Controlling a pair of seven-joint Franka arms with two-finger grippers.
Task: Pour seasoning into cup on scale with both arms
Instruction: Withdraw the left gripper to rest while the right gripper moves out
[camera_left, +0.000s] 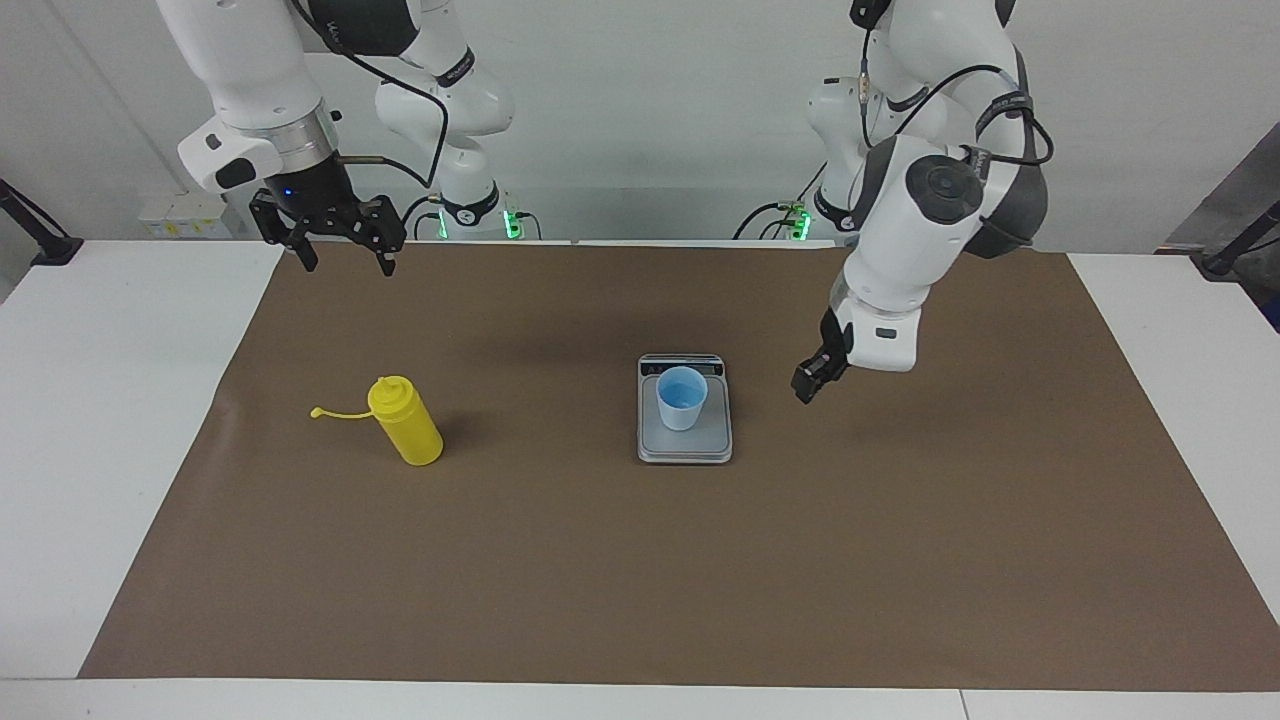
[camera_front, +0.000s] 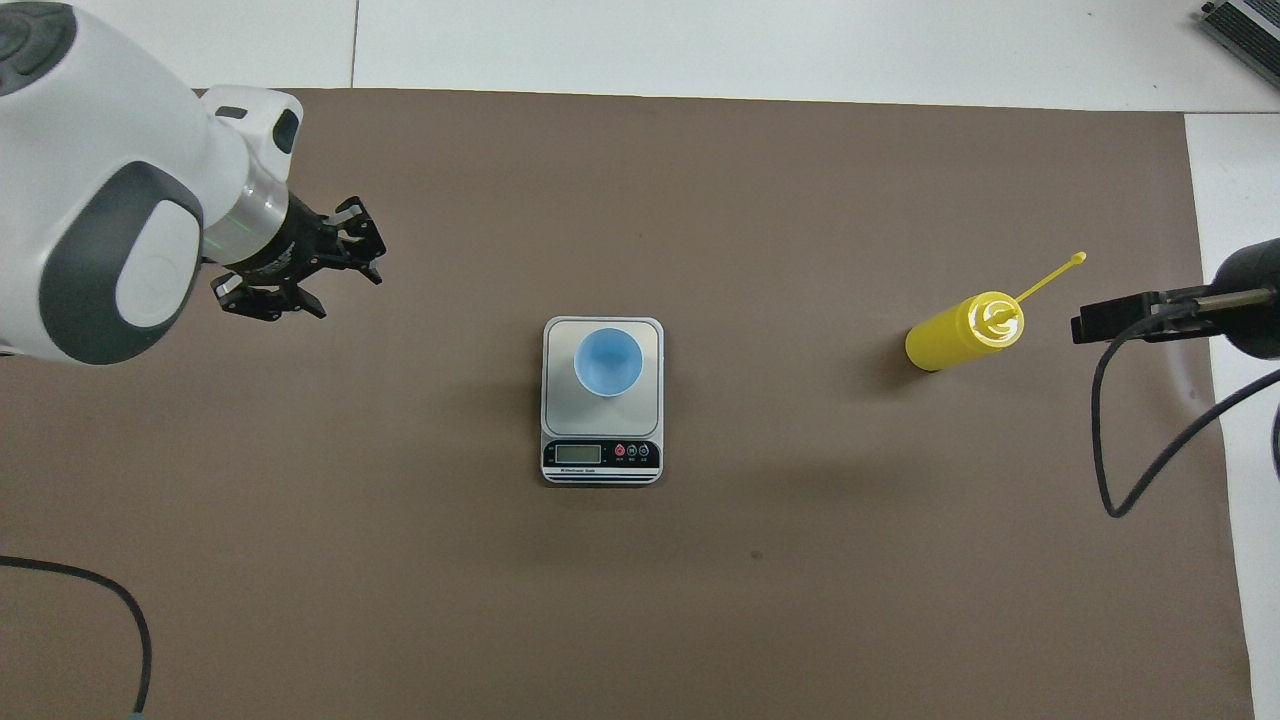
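The yellow seasoning bottle (camera_left: 405, 420) (camera_front: 965, 330) stands upright on the brown mat toward the right arm's end, with its cap strap sticking out sideways. The light blue cup (camera_left: 682, 398) (camera_front: 608, 362) stands upright on the silver scale (camera_left: 685, 447) (camera_front: 560, 400) at mid-table. My left gripper (camera_left: 810, 385) (camera_front: 335, 285) hangs well above the mat beside the scale, toward the left arm's end, open and empty. My right gripper (camera_left: 345, 265) is open and empty, raised over the mat's right-hand end, well apart from the bottle. In the overhead view its fingers and wrist show.
A brown mat (camera_left: 640, 580) covers the middle of the white table (camera_left: 100, 450). The scale's display strip (camera_front: 600, 455) faces the robots. Black cables (camera_front: 1150, 470) hang from the arms at both ends of the overhead view.
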